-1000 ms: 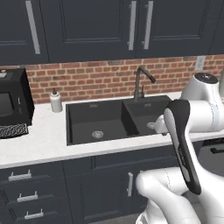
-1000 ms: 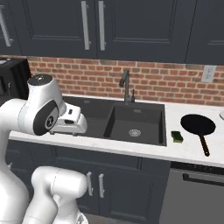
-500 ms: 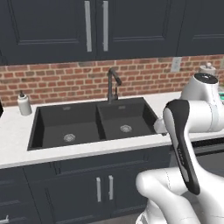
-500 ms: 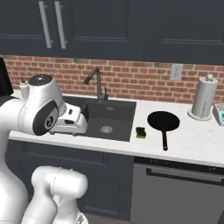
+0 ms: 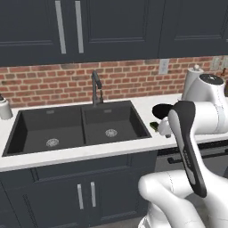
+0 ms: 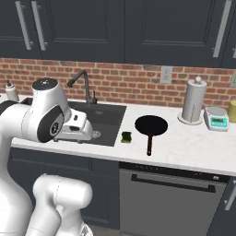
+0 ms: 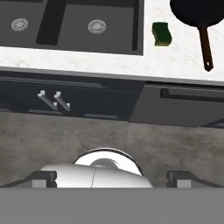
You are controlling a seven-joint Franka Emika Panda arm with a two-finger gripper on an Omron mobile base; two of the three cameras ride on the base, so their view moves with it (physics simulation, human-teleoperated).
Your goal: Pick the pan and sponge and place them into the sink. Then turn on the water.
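Your gripper (image 7: pixel 109 177), jaws spread wide and empty, is hanging near the counter edge; the pan (image 6: pixel 150 125) is lying far-right of it, handle pointing toward you, sponge (image 6: pixel 126 137) just left.

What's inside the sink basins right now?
Both basins of the sink hold nothing but a silver drain each. The pan and sponge sit on the counter to its right. In the right base view the arm covers part of the basins.
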